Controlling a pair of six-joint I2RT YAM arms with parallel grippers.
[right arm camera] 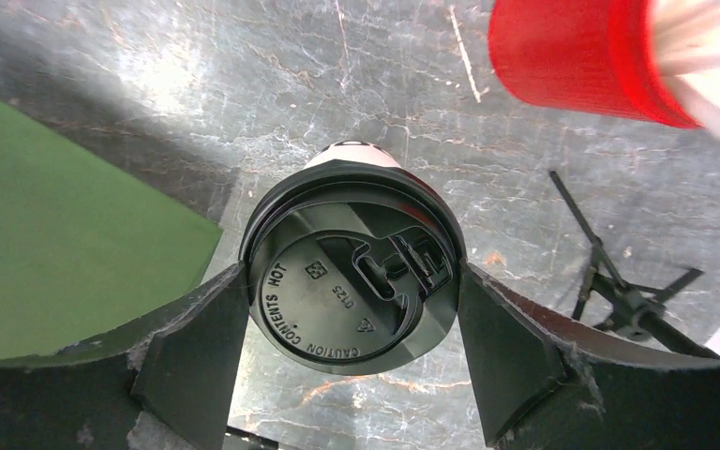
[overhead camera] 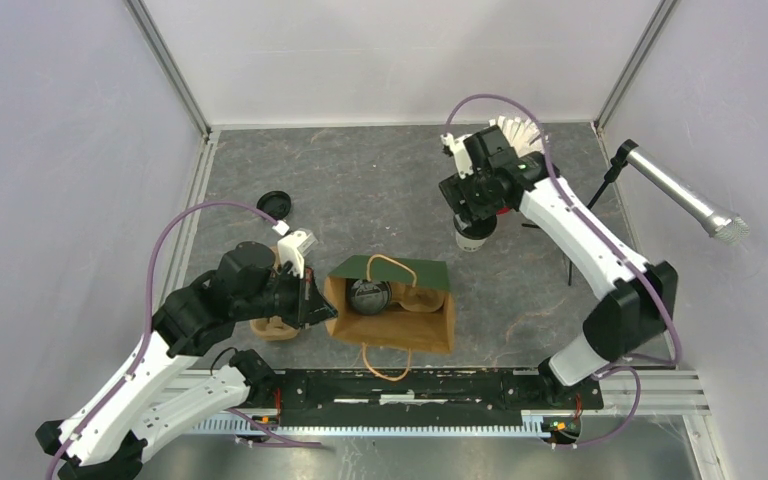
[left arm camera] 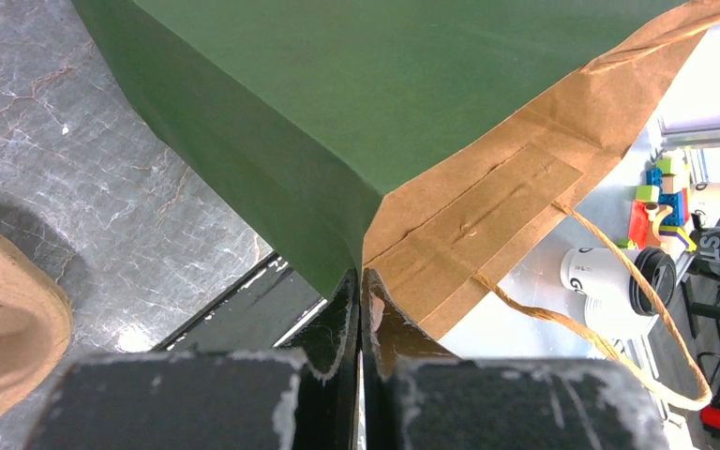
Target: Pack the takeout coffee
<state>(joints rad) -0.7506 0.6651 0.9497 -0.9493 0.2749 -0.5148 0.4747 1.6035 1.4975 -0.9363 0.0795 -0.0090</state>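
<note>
The green paper bag point(overhead camera: 415, 322), brown inside, stands open at the table's middle. One white coffee cup with a black lid point(overhead camera: 368, 296) sits inside it. My left gripper point(overhead camera: 318, 300) is shut on the bag's left rim, pinching the corner where green and brown paper meet point(left arm camera: 361, 281). The second lidded cup point(overhead camera: 473, 237) is at the back right, its black lid point(right arm camera: 352, 281) filling the right wrist view. My right gripper point(overhead camera: 473, 205) is over it, its fingers point(right arm camera: 197, 347) pressed on both sides of the lid rim. The bag's green side also shows there point(right arm camera: 56, 206).
A brown pulp carrier point(overhead camera: 275, 325) lies left of the bag under my left arm, also seen in the left wrist view point(left arm camera: 5, 328). A loose black lid point(overhead camera: 274, 204) lies at the back left. A red cup of straws point(right arm camera: 581, 56) and a small black stand point(right arm camera: 619, 291) are beside the second cup.
</note>
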